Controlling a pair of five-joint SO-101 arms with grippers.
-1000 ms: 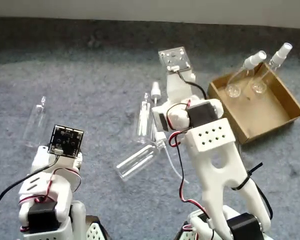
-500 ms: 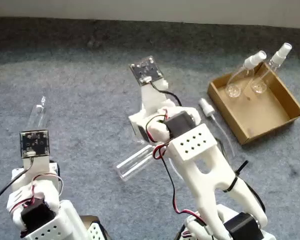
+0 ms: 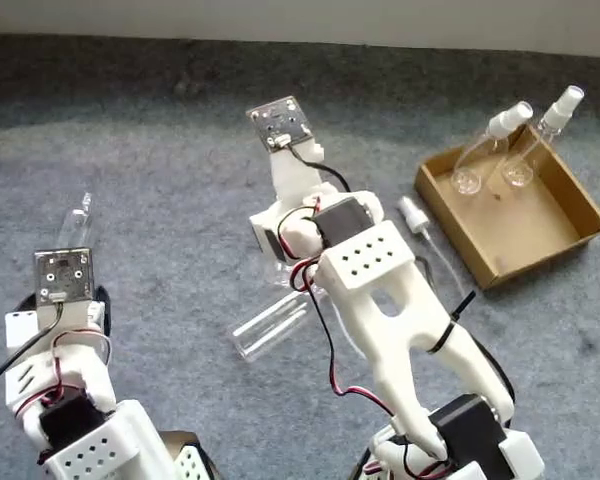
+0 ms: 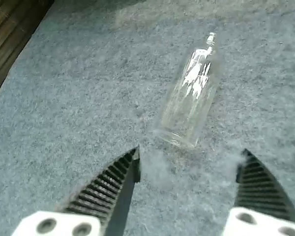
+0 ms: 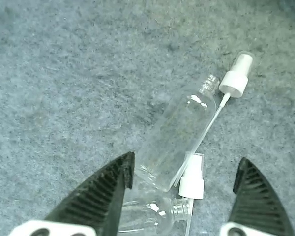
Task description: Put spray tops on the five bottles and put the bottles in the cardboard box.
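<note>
As the left gripper (image 4: 189,153) and right gripper (image 5: 186,158) hang wide open above bare bottles (image 4: 191,93) lying on carpet (image 3: 180,200), either may roll from closing jaws; two capped bottles (image 3: 480,155) sit in the box (image 3: 545,230).

Soft, even light over the grey bench (image 3: 160,180); shadows faint & diffuse, w/ a darker band along its far edge in high view. White glare streaks the lone bottle (image 4: 189,93) in left wrist view.
</note>
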